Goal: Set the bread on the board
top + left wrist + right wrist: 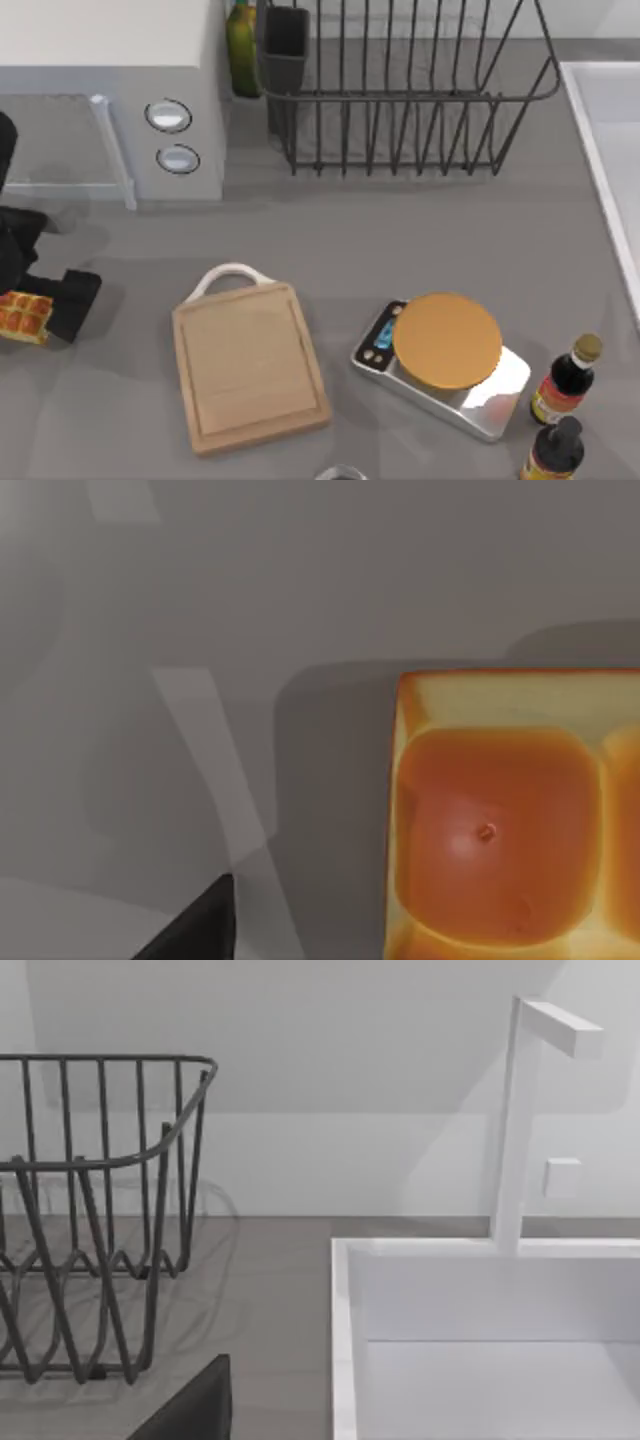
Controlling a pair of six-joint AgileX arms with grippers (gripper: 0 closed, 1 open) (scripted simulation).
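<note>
one left end effector (pixel 30 300) over bread (pixel 24 316), left of board (pixel 250 365).

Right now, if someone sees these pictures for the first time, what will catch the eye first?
Probably the round orange top of the silver scale, right of centre, and the light wooden board lying bare beside it. Next comes the small golden bread at the table's far left edge, with the left gripper right at it.
</note>
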